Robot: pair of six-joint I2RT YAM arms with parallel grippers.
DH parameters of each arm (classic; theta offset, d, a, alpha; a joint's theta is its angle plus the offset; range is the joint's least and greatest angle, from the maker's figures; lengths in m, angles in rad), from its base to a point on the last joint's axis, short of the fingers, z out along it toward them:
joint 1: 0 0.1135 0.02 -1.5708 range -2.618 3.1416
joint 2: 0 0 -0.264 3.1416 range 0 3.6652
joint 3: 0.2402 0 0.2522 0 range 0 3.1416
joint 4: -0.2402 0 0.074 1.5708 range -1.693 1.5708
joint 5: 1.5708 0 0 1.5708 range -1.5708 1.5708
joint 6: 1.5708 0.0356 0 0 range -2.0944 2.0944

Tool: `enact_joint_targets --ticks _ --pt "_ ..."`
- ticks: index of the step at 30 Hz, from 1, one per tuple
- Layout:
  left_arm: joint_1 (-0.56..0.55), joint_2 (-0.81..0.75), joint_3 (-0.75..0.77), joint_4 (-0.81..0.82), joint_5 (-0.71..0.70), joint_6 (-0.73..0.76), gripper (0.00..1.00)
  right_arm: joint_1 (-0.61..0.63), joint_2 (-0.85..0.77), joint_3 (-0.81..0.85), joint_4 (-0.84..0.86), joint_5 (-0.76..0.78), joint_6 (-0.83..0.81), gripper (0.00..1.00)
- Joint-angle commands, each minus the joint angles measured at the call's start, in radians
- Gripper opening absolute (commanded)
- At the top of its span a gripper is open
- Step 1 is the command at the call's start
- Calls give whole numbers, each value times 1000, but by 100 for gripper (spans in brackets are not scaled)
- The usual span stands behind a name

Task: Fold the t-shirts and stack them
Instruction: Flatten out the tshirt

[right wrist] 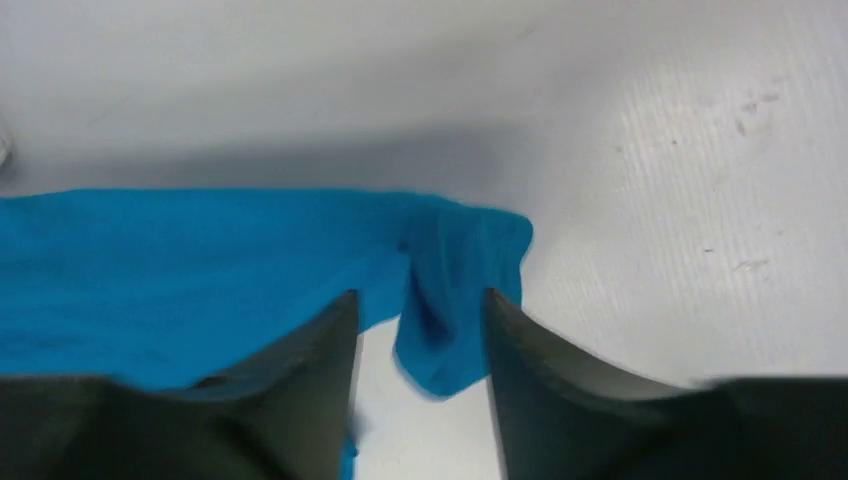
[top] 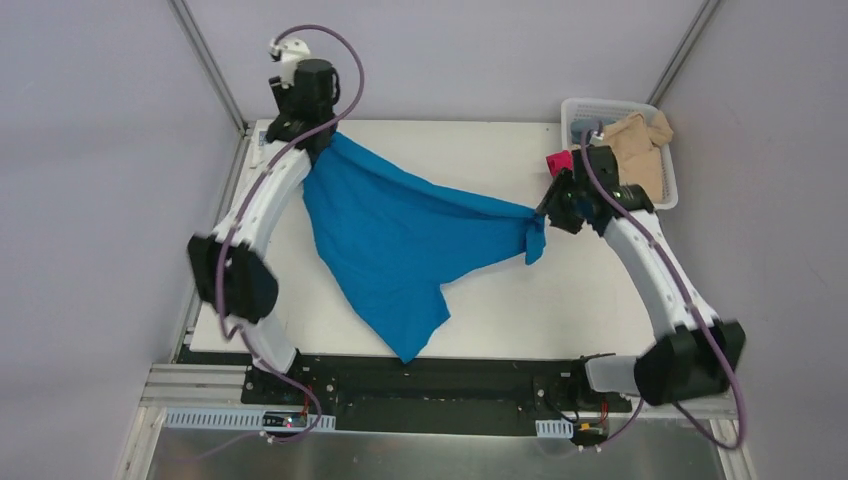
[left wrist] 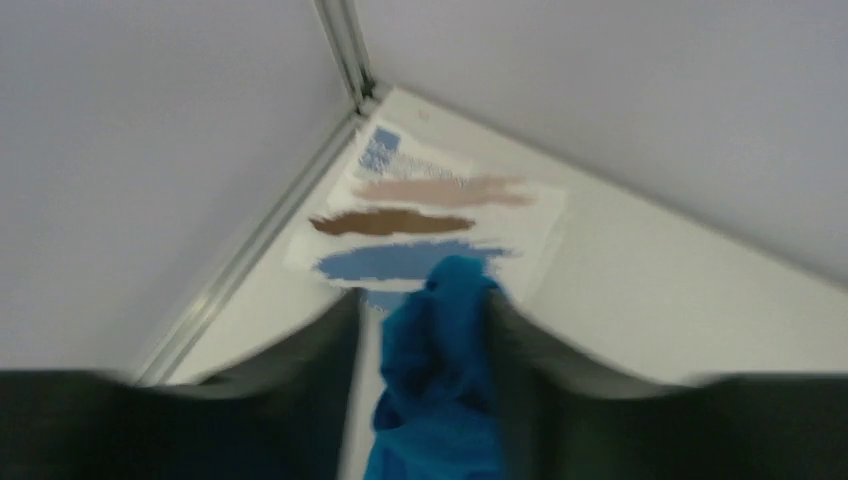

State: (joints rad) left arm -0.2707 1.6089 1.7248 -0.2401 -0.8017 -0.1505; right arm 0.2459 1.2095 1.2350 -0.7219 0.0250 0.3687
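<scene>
Overhead: a bright blue short-sleeved cloth t-shirt [top: 400,240] stretches across the white surface [top: 560,290] between the left claw [top: 322,130] and the right claw [top: 545,208].

Left wrist: blurred. Blue cloth sits between the fingers, but the grip is unclear. A white brushstroke-printed sheet [left wrist: 440,215] lies beyond.

Right wrist: the jaws are slightly parted, loose around a corner.

This is likely the spreading step; next, release and smooth the shirt flat.

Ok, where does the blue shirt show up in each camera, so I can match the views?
Top external: the blue shirt spreads across the middle of the picture, from the far-left corner towards the right side.
Left wrist: bottom centre, bunched between the left fingers, blurred.
Right wrist: left and centre, one corner hanging between the right fingers.
Shared landmark: the white table shows in all three views.
</scene>
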Motion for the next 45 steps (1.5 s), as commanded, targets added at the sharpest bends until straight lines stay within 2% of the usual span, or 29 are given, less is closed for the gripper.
enact_joint_targets --ticks 1,2,3,4,9,14,21,23,26,29,31,34,38,41,45 --pt "27 282 179 -136 136 -80 73 -74 229 82 -7 83 -18 67" --pt "24 336 225 -178 151 -93 90 -74 269 109 -22 100 -28 75" --pt "24 380 253 -197 170 -102 98 -74 294 124 -28 112 -35 81" --pt "23 394 258 -200 188 -106 99 -73 306 128 -26 122 -41 85" --pt "22 371 212 -201 230 -129 99 -74 256 43 89 132 -35 99" --pt "12 260 91 -201 311 -174 99 -75 161 -45 166 136 -36 99" --pt "-32 -14 -241 -200 625 -324 99 -83 79 -154 172 174 11 99" --pt "-66 -87 -364 -199 701 -377 99 -102 59 -192 175 196 55 99" --pt "-175 -155 -521 -197 727 -432 99 -148 31 -247 187 162 103 99" --pt "-301 -157 -643 -177 832 -480 99 -190 1 -318 240 97 115 99" --pt "-332 -142 -710 -148 893 -516 99 -206 -16 -358 288 43 116 99" --pt "-332 -118 -796 -116 841 -567 99 -214 -14 -384 326 -14 108 99" --pt "-301 -72 -825 -95 807 -572 99 -214 4 -387 329 -16 98 99" --pt "-234 -42 -832 -97 773 -563 99 -214 10 -391 329 -52 102 99" --pt "-76 -14 -851 -96 749 -542 99 -214 10 -413 328 -65 117 99"
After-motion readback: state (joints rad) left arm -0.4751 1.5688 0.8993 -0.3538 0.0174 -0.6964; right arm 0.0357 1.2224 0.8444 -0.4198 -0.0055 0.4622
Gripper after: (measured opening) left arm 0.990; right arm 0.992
